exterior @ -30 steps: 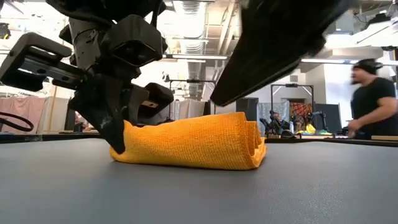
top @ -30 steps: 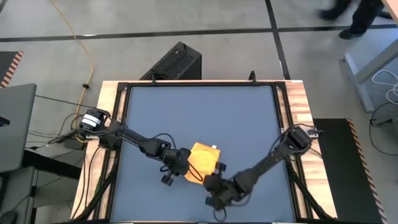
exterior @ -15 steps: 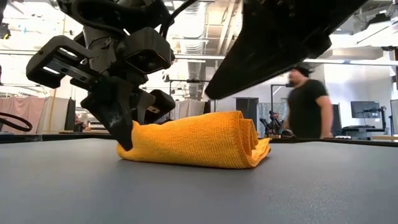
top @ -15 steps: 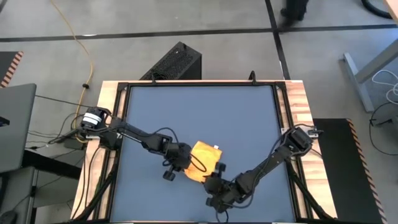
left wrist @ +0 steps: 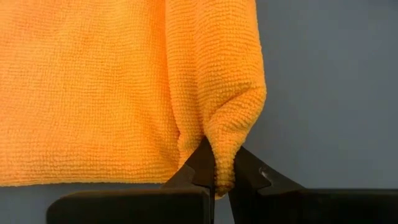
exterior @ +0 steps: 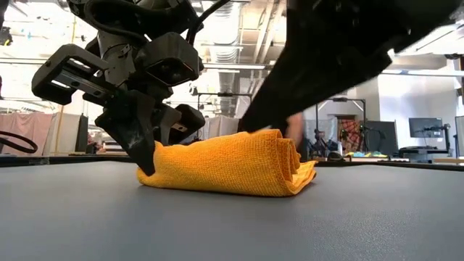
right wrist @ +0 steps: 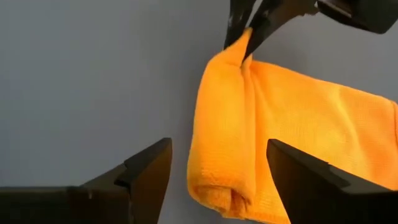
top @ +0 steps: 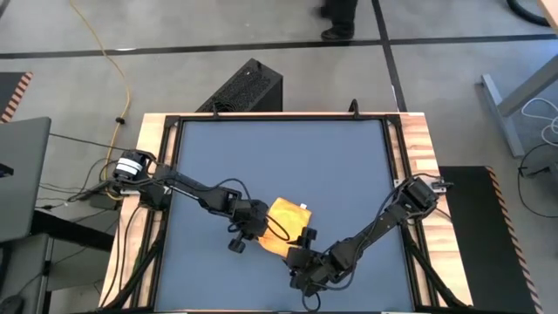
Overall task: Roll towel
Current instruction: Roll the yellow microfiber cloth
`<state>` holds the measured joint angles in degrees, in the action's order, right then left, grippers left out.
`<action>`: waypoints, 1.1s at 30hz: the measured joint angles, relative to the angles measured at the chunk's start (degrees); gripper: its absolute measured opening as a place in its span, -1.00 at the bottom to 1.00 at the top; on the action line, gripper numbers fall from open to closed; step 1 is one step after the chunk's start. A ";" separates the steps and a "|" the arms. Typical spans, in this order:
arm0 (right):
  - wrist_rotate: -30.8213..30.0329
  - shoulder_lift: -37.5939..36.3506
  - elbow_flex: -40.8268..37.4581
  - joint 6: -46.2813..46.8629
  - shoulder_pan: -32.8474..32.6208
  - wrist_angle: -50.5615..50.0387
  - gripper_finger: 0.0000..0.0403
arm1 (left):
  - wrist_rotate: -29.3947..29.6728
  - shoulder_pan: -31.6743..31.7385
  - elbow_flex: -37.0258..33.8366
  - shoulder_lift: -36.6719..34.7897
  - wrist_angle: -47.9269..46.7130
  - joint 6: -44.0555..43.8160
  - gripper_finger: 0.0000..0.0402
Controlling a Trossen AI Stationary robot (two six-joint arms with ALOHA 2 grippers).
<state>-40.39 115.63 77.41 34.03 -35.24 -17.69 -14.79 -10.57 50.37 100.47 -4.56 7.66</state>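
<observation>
Left wrist view showed the left pincer (left wrist: 216, 180) closed on a pinched corner of the towel (left wrist: 124, 87), the two dark fingertips (left wrist: 200, 163) pressed together with a fold of yellow cloth squeezed between them. From that nip the rolled edge ran away along the cloth, with a flatter layer beside it, all lying on the dark grey counter (left wrist: 329, 81).

Seen from the right wrist, the right pincer (right wrist: 214, 171) stood wide open, its fingers (right wrist: 146, 174) apart on either side of the roll's near end and not touching the cloth. The towel (right wrist: 273, 137) lay ahead of it, and at the far end of the roll the left pincer (right wrist: 245, 28) held the corner.

At counter height, the left pincer (exterior: 141, 141) came down onto one end of the towel (exterior: 225, 163), which sat as a loose roll flat on the counter (exterior: 232, 225), its coiled layers showing at the other end. The right arm (exterior: 341, 51) crossed above as a broad dark shape.

From overhead, the towel (top: 281, 222) lay in the near middle of the counter (top: 279, 157), between the left pincer (top: 253, 227) and the right pincer (top: 301, 253). A small white tag (top: 302, 208) showed at its edge. A person's feet (top: 338, 16) stood on the floor beyond.
</observation>
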 joint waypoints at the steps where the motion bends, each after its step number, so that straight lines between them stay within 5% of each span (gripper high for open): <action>1: -0.02 0.00 -0.03 -0.01 0.02 -0.06 0.44 | 0.00 0.00 0.00 0.00 0.00 0.00 -0.96; 23: -3.34 6.60 3.21 -1.51 -1.88 -0.08 0.39 | 0.20 0.00 0.04 0.00 -0.85 -0.01 -0.96; 33: -3.27 6.56 3.30 -0.87 -1.86 -0.09 0.14 | 0.17 0.00 0.04 0.00 -0.79 -0.04 -0.96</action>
<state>-43.66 122.19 80.71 33.17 -37.10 -17.78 -14.61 -10.57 50.41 100.47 -5.34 7.62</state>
